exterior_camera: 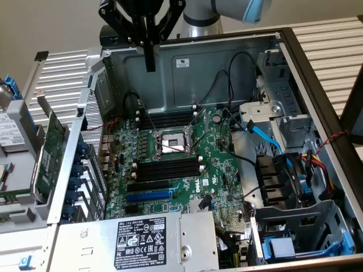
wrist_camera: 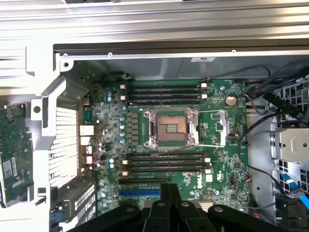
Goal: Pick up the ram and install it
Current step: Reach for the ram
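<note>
My gripper (exterior_camera: 149,63) hangs shut above the back wall of the open computer case (exterior_camera: 198,79), high over the motherboard (exterior_camera: 218,170). In the wrist view its black fingers (wrist_camera: 164,193) are pressed together, and I see nothing between them. Two banks of long black memory slots with white end clips flank the CPU socket (exterior_camera: 170,143): the far bank (exterior_camera: 167,120) and the near bank (exterior_camera: 168,167). The wrist view shows the same banks (wrist_camera: 161,92) (wrist_camera: 166,162) around the socket (wrist_camera: 170,128). The ram is out of view.
A green expansion card with a metal bracket (exterior_camera: 52,147) stands outside the case on the exterior view's left. A power supply (exterior_camera: 136,241) sits at the front, drive bays (exterior_camera: 295,226) and cables, one of them blue (exterior_camera: 266,136), on the exterior view's right.
</note>
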`<action>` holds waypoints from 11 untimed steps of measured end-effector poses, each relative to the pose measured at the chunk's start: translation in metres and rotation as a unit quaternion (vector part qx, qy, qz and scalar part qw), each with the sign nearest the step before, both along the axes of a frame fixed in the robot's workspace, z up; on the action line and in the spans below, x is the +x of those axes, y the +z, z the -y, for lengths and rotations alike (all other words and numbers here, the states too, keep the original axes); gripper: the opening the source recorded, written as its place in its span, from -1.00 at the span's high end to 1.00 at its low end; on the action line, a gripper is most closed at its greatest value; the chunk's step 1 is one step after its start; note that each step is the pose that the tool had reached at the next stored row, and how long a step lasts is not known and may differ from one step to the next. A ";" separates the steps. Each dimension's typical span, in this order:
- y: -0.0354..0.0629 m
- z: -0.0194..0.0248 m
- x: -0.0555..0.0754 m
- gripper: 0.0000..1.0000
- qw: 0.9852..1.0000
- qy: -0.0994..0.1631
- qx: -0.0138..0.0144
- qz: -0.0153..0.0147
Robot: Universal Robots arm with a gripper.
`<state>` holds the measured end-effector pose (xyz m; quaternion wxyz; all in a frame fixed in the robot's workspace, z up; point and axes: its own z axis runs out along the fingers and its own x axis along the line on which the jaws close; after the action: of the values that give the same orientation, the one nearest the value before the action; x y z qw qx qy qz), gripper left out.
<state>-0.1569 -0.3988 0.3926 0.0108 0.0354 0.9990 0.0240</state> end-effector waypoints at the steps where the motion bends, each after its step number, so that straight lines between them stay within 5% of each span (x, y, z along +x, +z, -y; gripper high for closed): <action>1: 0.0000 0.0000 -0.005 0.80 1.000 0.000 0.000 0.000; 11: 0.0000 0.0000 -0.047 0.80 1.000 0.000 0.000 0.000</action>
<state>-0.2037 -0.3988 0.3926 0.0111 0.0354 0.9990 0.0241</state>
